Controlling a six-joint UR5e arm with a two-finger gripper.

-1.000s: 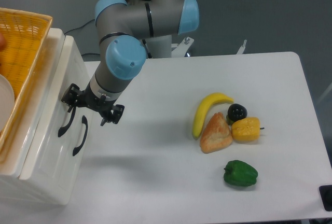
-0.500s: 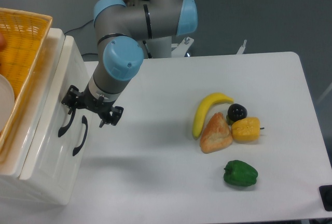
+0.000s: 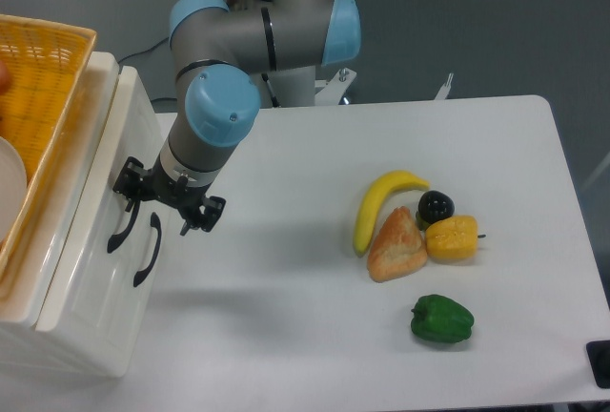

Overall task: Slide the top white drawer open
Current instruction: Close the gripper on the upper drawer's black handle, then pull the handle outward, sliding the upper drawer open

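Camera view, hand (image 3: 164, 205) fingers apart beside top white drawer (image 3: 100, 169) handle

Closed top white drawer (image 3: 100, 159), black-handled

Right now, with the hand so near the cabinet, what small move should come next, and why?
Probably close the hand, as its open fingers already straddle the top white drawer handle, then pull. One finger sits by the handle's upper end, the other hangs off the front, and nothing is gripped yet.
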